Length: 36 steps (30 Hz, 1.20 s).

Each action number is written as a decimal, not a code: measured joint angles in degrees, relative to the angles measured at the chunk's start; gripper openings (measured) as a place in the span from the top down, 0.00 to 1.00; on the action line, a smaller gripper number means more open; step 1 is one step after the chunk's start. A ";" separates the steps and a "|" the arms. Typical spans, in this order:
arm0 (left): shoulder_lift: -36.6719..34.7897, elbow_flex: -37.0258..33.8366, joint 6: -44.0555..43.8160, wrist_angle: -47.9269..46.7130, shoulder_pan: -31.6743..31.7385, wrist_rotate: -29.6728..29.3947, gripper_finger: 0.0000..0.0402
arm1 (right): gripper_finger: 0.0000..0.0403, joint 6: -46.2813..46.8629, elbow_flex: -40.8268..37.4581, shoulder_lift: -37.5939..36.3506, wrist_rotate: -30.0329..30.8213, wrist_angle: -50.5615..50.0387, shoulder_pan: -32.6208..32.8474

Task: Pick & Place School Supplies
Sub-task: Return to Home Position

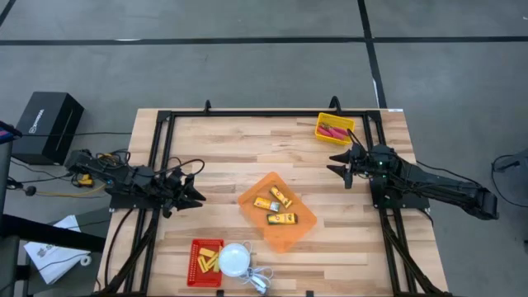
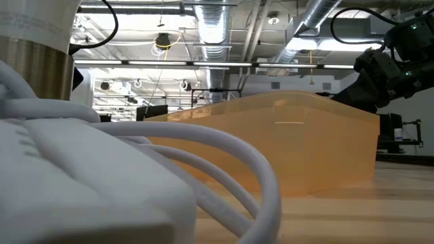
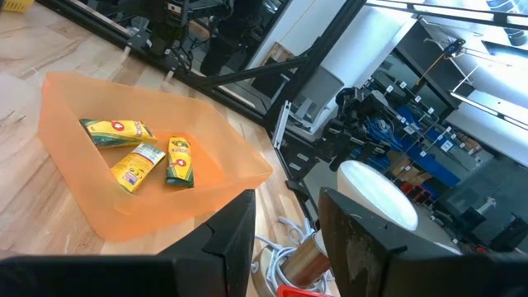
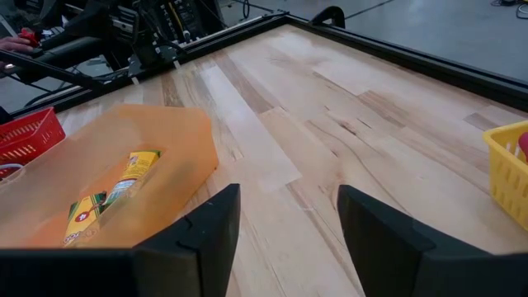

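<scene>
The high view looks straight down on the pale wooden bench [image 1: 247, 148]; all four views share the translucent orange plastic tray [image 1: 290, 238].

You can read no text here: the print on the packets [image 3: 138, 163] and the white mark on the black box [image 1: 48, 124] are illegible.

Packets [image 1: 275, 206] in the central tray [image 1: 299, 229] — scissors [image 1: 333, 130] in the far-right bin [image 1: 349, 124], dome [image 1: 234, 259] beside the near bin [image 1: 196, 276].
</scene>
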 joint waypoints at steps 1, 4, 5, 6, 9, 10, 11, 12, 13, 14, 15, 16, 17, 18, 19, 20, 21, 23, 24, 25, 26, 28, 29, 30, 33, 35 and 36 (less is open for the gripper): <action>0.00 0.00 0.00 0.00 -0.01 -0.02 0.67 | 0.51 0.02 0.00 0.00 0.00 0.00 0.02; 0.00 0.00 0.00 0.00 -0.01 -0.01 0.67 | 0.51 0.00 0.00 -0.02 0.01 -0.01 0.00; 0.00 0.00 0.00 0.00 -0.01 -0.01 0.67 | 0.51 0.00 0.00 0.00 0.01 0.00 0.01; 0.00 0.00 0.00 0.00 -0.01 -0.01 0.67 | 0.52 0.00 0.00 -0.01 0.01 0.00 0.00; 0.00 0.00 0.00 0.00 0.00 -0.02 0.67 | 0.52 0.01 0.00 0.00 0.00 0.00 0.00; -0.02 0.00 0.00 0.00 0.00 -0.02 0.67 | 0.52 0.00 0.00 0.00 0.00 0.00 0.00; -0.02 0.00 0.00 0.00 0.00 0.00 0.67 | 0.52 0.02 0.00 0.00 0.00 0.00 0.02; 0.00 0.00 0.01 0.00 0.00 -0.01 0.67 | 0.52 0.00 0.00 -0.01 0.00 -0.01 0.00; 0.00 0.00 0.00 0.00 0.00 0.00 0.67 | 0.52 0.02 0.00 -0.01 0.01 -0.01 0.00; 0.00 0.00 0.01 0.00 -0.01 0.00 0.67 | 0.52 0.00 0.00 -0.02 0.00 -0.02 0.00; -0.01 0.00 0.00 0.00 -0.01 -0.01 0.67 | 0.52 0.02 0.00 -0.02 0.00 -0.02 0.00; -0.01 0.00 0.01 0.00 -0.02 -0.01 0.67 | 0.52 0.01 0.00 -0.02 0.00 -0.01 0.00; 0.00 0.00 0.00 0.00 0.00 -0.01 0.67 | 0.52 0.00 0.00 0.00 0.01 -0.01 0.01; 0.00 0.00 0.00 0.00 -0.02 0.00 0.67 | 0.52 0.01 0.00 -0.01 0.01 -0.01 0.02; 0.00 0.00 0.00 0.00 0.00 0.00 0.67 | 0.52 0.02 0.00 -0.02 0.00 0.00 0.00; 0.00 0.00 0.00 0.00 -0.01 -0.02 0.67 | 0.52 0.02 0.00 -0.02 0.00 0.00 0.00; 0.00 0.00 0.02 0.00 0.00 -0.02 0.67 | 0.52 0.00 0.00 0.00 0.00 0.00 0.00; -0.01 0.00 0.00 0.00 0.00 -0.02 0.67 | 0.52 0.02 0.00 -0.02 0.00 -0.02 0.02; 0.00 0.00 0.00 0.00 -0.01 0.00 0.67 | 0.52 0.01 0.00 -0.01 0.00 -0.01 0.00; 0.00 0.00 0.01 0.00 -0.01 -0.02 0.67 | 0.52 0.00 0.00 0.00 0.00 0.00 0.01; 0.00 0.00 0.00 0.00 0.00 0.00 0.67 | 0.52 0.02 0.00 -0.01 0.01 -0.01 0.01; 0.00 0.00 0.00 0.00 0.00 -0.01 0.67 | 0.52 0.01 0.00 -0.02 0.01 -0.01 0.00; 0.00 0.00 0.00 0.00 0.00 -0.02 0.67 | 0.52 0.01 0.00 -0.01 0.01 -0.01 0.01; -0.02 0.00 0.00 0.00 0.00 -0.02 0.67 | 0.51 0.02 0.00 -0.02 0.00 -0.02 0.00; -0.01 0.00 0.00 0.00 0.00 -0.02 0.67 | 0.51 0.00 0.00 0.00 0.00 0.00 0.02; 0.00 0.00 0.00 0.00 -0.01 -0.02 0.67 | 0.51 0.02 0.00 -0.01 0.02 -0.01 0.01; 0.00 0.00 0.01 0.00 -0.01 -0.01 0.67 | 0.52 0.02 0.00 0.00 0.00 -0.02 0.00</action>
